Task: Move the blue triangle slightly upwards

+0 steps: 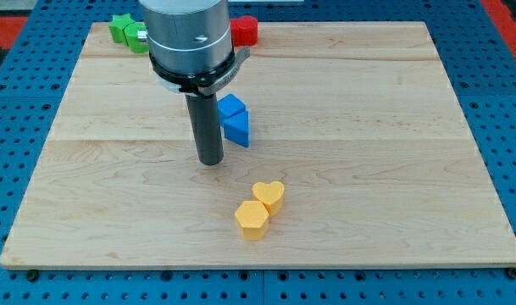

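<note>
1. Yellow blocks sit nearest the camera: a yellow hexagon block [252,220] touching a yellow heart block [269,196], low on the bench [393,169].
2. Bench is a pale wooden board; largest thing in view.
3. Arm housing [188,38] hangs at the view's top, with the dark rod below it.
4. Blue triangle [235,119] lies mid-bench, just right of the rod.
5. My tip [210,161] sits just left of and slightly below the triangle, apparently not touching.
6. No fingers on this rig, so nothing is grasped.
7. Judgement: tip needs to get under the triangle's lower edge, then push toward the view's top.
8. Green blocks [126,32] and red block [244,30] at top edge.
</note>
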